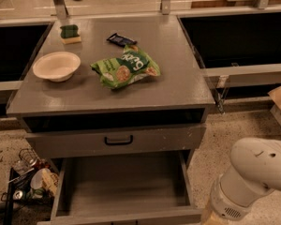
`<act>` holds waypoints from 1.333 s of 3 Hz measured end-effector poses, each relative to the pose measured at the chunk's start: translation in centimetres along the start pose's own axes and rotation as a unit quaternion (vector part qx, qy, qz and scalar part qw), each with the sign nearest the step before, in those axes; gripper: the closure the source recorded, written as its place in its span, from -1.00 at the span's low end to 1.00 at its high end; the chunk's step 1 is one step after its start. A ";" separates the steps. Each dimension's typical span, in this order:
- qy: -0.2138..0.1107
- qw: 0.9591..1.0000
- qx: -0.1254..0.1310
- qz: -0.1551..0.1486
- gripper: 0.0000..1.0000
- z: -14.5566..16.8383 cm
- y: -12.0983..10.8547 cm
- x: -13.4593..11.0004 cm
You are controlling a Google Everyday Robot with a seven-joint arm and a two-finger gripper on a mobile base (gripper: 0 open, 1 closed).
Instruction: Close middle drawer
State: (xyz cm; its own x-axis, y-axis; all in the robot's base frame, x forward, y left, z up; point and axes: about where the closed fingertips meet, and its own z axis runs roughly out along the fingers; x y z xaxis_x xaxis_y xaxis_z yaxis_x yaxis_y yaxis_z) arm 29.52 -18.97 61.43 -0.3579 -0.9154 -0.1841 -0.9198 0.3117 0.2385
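— What sort of place is this looking like?
— A break-room kitchenette, seemingly: a grey tabletop (178,83) is carrying a paper bowl (56,65), a green chip bag (125,69), a sponge (70,33) and a snack bar (121,39).
— Anything else showing?
— A white robot arm (257,172) is hanging its pincer (208,217) at the bottom right edge, over speckled floor (234,125).

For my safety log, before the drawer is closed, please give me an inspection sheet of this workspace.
Surface: grey cabinet top, four items on it.
Job's things: middle drawer pulled out, inside looks empty; upper drawer above it nearly shut.
Clutter: bowl, chip bag, sponge, dark bar.
Grippers: gripper at the bottom edge, by the middle drawer's right front corner, mostly cut off; contact cannot be told.
Cables: nothing seen.
Surroundings: speckled floor; wire basket of odds left of the middle drawer.
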 end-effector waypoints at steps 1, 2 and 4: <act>0.029 0.999 -0.039 -0.004 1.00 4.2 0.9 0.5; 0.053 0.997 -0.060 -0.007 1.00 6.6 1.0 0.7; 0.044 0.995 -0.091 0.003 1.00 11.0 2.2 1.6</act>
State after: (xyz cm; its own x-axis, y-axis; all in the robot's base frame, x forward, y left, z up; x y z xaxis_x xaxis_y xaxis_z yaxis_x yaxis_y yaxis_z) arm 25.16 -16.90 51.15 -0.3407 -0.9348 -0.1001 -0.8703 0.2733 0.4097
